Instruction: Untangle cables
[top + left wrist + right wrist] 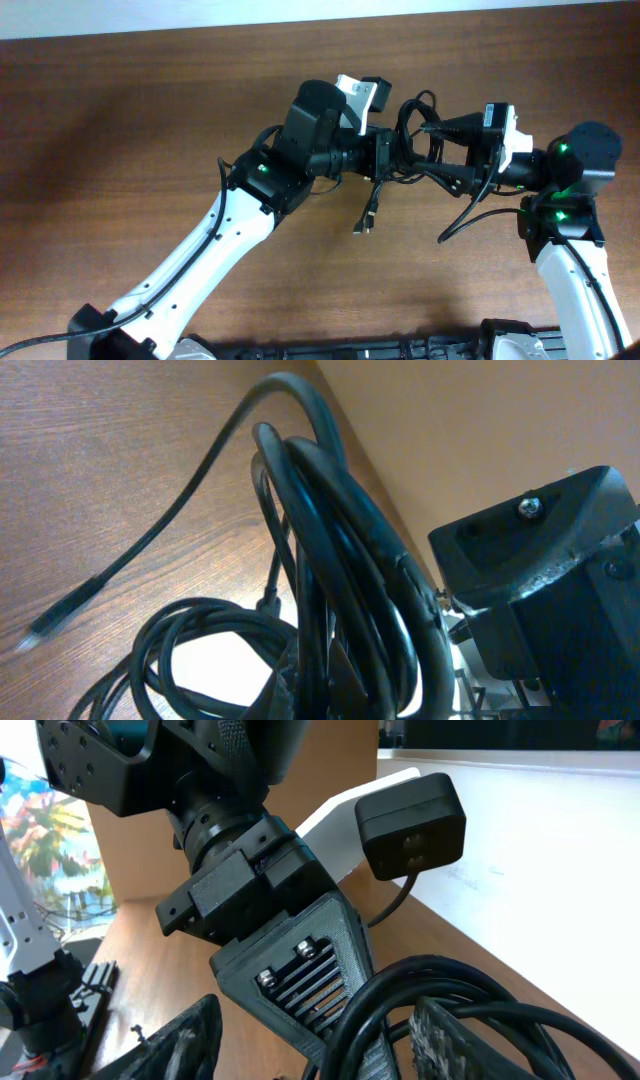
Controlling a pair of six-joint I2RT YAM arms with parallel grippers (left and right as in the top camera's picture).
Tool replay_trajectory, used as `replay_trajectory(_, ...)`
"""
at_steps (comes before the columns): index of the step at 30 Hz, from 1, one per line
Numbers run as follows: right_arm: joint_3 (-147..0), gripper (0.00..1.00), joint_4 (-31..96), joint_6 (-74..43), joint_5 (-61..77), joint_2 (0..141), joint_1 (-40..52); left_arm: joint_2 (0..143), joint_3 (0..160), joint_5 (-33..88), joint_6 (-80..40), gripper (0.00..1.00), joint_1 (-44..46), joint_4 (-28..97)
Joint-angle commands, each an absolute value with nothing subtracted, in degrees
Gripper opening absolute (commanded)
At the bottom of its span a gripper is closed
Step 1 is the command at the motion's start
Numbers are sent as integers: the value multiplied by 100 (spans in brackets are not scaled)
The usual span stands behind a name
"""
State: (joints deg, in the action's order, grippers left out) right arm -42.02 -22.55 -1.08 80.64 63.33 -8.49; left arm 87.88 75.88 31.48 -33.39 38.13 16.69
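Observation:
The cables (415, 140) are a bunch of black loops held in the air between my two grippers. My left gripper (388, 155) is shut on the bunch; in the left wrist view its jaws (335, 680) pinch several strands (330, 530). My right gripper (442, 150) faces it with its fingers spread open on either side of the bunch. In the right wrist view (320, 1055) loops (440, 990) curl round its right finger. One cable end with a plug (365, 222) hangs down toward the table. The same loose end (60, 618) hangs above the wood in the left wrist view.
The right arm's own black cable trails from its wrist toward its base. The wooden table (120, 150) ends at a pale wall along the far edge (200, 15). The left wrist's camera box (410, 825) is close in front of my right gripper.

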Motion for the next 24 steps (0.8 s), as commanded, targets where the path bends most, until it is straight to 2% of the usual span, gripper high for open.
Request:
replay_trajectory(1,-4244,60,-2185,-97,8031,6311,-827,8799,7644,3168,-3240,0,3809,1588)
replay_trajectory(2,-4244,60,-2119,-283,7977,6311,-827,8799,7644,3166,-3105,0,3809,1584)
replay_trajectory(7,-4246,62,-2132,-2687,7299,6311,-827,8799,7644,3164,-1149,0,3822,1479)
replay_trajectory(11,-4246,62,-2143,-3701,7299,6311,-827,8801,7644,3168,919,0,3822,1463)
replay_trajectory(13,-4244,63,-2147,-3872,7297,6311,-827,8801,7644,3168,1533,0,3822,1459)
replay_trajectory(17,-4246,63,-2189,-4158,7308,6311,-825,8801,7644,3166,2187,0,3822,1437)
replay_trajectory(21,-4246,52,-2307,-4237,7489,6311,-821,8801,7644,3013,2244,0,3822,1402)
replay_trajectory(24,-4246,51,-2305,-4250,7690,6311,-821,8801,7644,2488,2244,0,3820,1372)
